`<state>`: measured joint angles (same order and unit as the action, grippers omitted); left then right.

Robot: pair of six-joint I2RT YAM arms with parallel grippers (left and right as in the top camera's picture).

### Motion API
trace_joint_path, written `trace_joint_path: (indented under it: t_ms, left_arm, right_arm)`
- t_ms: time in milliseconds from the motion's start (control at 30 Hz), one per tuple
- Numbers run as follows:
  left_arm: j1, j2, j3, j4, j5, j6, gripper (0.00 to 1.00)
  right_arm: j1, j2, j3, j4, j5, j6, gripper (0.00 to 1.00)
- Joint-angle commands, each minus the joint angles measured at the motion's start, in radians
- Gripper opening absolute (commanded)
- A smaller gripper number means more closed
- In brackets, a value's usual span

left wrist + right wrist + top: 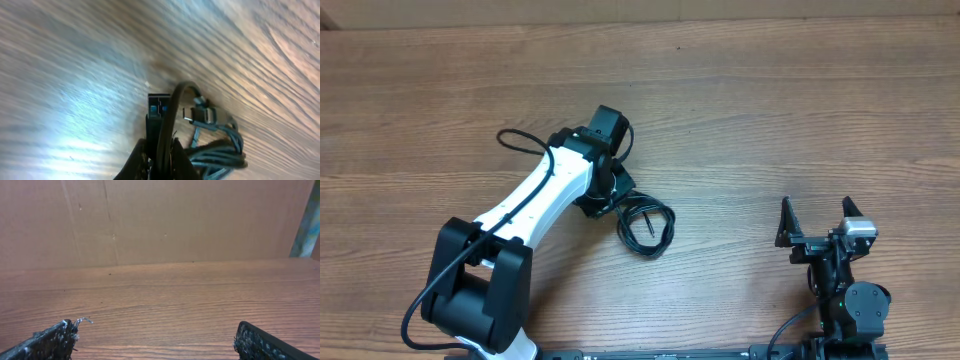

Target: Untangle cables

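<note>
The thin black flexible cables (646,226) lie in a loose, glossy coil on the brown wood-grain table (770,90), just beside the left arm's wrist. The left gripper (160,159) — black, two-fingered — is pinched tight on one cord at its flat, rectangular, blue-tongued USB plug (158,107), with the rest of the bundle bunched to one side. The right gripper (156,330) stands spread wide, its rough black padded fingers (50,342) gripping nothing — well apart from the coil.
</note>
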<state>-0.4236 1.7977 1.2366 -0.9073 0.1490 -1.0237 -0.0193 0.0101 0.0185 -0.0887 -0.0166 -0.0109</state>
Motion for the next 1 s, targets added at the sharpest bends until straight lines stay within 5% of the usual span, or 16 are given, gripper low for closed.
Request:
trace_joint_path:
  t_ms: [0,200,367,467,567,767,800,967]
  left_arm:
    - [-0.002,-0.001,0.019,-0.005,0.087,-0.093,0.04]
    - [-0.002,-0.001,0.019,-0.005,0.085,-0.113,0.04]
    - [-0.002,-0.001,0.019,-0.004,0.084,-0.172,0.04]
    - [-0.002,-0.001,0.019,-0.005,0.080,-0.178,0.04]
    - [-0.002,-0.001,0.019,-0.005,0.080,-0.177,0.04]
    - [-0.002,-0.001,0.019,-0.008,0.081,-0.182,0.05]
    - [-0.002,-0.001,0.019,-0.008,0.080,-0.181,0.07]
    - [-0.002,-0.001,0.019,-0.008,0.050,-0.119,0.55]
  right_arm:
    - [-0.004,-0.007,-0.010,0.028,0.072,-0.016,1.00]
    - [-0.002,-0.007,-0.011,0.014,-0.134,0.121,1.00]
    - [-0.001,-0.004,-0.011,0.036,-0.559,0.733,1.00]
    - [-0.002,-0.004,-0.011,0.034,-0.690,0.928,1.00]
    - [-0.002,-0.004,-0.011,0.032,-0.740,0.979,1.00]
    - [-0.002,0.002,-0.010,0.030,-0.702,0.847,1.00]
    - [-0.002,0.008,-0.010,0.031,-0.698,0.847,1.00]
    - [-0.002,0.104,0.041,-0.075,-0.633,0.846,0.99]
